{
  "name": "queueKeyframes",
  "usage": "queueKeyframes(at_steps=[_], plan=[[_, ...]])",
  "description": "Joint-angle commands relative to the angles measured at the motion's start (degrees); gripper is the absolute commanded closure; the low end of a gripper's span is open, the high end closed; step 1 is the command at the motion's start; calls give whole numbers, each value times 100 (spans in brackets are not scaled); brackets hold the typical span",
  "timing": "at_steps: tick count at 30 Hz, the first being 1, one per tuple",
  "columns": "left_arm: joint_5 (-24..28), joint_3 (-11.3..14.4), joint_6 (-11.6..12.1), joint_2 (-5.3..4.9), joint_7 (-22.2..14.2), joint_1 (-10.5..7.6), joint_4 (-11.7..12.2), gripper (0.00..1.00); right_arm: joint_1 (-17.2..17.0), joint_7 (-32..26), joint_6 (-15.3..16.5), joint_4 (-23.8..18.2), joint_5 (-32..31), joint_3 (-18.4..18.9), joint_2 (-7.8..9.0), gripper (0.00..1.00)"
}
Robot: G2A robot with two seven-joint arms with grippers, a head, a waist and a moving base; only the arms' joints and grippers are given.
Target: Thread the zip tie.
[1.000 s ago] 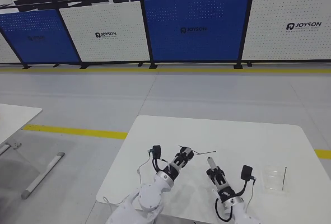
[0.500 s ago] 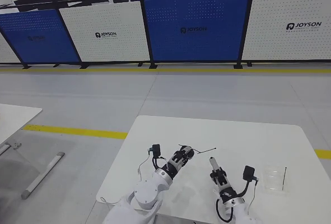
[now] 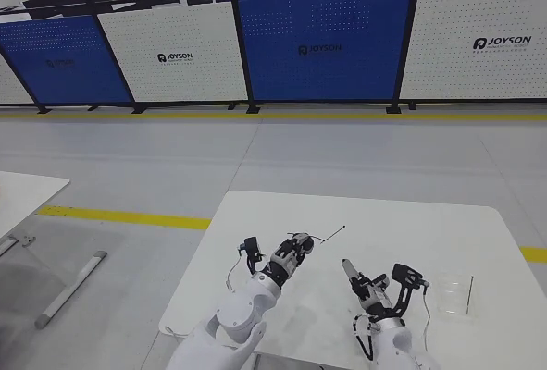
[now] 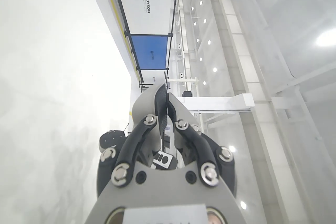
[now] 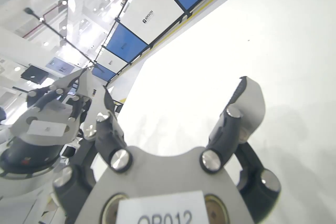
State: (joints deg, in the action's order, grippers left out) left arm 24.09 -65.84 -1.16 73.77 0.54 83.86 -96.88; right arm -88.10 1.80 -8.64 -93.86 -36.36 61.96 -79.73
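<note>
A thin black zip tie [image 3: 329, 234] is pinched in my left gripper [image 3: 301, 246], which is shut on it above the middle of the white table [image 3: 393, 213]. The tie's long free end points away to the far right. In the left wrist view the pads [image 4: 162, 101] are pressed together on the tie [image 4: 165, 79]. My right gripper [image 3: 349, 269] hovers a short way to the right of it, nearer the front edge, open and holding nothing [image 5: 173, 96]. Its wrist view shows the left gripper [image 5: 82, 74] with the tie [image 5: 60, 36] sticking out.
A clear plastic tray [image 3: 451, 296] lies at the table's right side with another black zip tie [image 3: 471, 289] along its edge. A second white table [image 3: 9, 199] stands off to the left across the floor.
The left gripper has drawn slightly left and tilted, swinging the tie's free end farther from me. The right wrist has turned toward the left gripper.
</note>
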Motion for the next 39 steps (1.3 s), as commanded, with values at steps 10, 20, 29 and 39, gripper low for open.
queueKeyframes(at_steps=[10,20,29,39], plan=[[7,30,-9,9,19,-7,28,100,86,174,-55,116,-760,-166,5,0],[252,60,18,39,39,29,33,100,381,632,221,714,-1866,-376,-4,0],[252,60,18,39,39,29,33,100,380,570,265,717,-1897,-383,0,0],[222,146,8,54,38,116,-85,100,487,-182,546,641,-2143,-248,59,0]])
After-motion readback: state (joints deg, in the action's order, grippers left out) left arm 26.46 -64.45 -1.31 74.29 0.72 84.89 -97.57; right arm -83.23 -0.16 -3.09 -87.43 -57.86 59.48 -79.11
